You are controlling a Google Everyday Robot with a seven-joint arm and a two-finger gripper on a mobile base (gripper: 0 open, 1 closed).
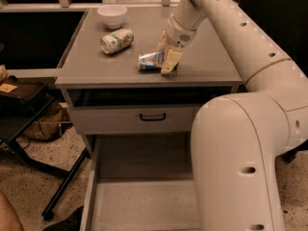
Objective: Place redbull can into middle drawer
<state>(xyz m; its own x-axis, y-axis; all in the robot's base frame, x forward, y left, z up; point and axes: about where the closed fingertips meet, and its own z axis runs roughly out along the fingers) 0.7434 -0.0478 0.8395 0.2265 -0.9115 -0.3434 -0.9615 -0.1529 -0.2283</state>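
The redbull can [149, 60] lies on its side near the front of the grey cabinet top [202, 61]. My gripper [166, 52] reaches down from the upper right and stands over the can's right end. One finger is in front of the can and one behind it, and they are apart. The middle drawer [139, 203] is pulled out at the bottom of the view, and the floor that shows is bare. My arm hides its right part.
A fatter green-and-white can [117, 40] lies to the left of the redbull can. A white bowl [112, 15] stands at the back. A grey drawer front with a black handle [152, 117] sits above the open drawer. A dark stand [24, 109] and bags are at the left.
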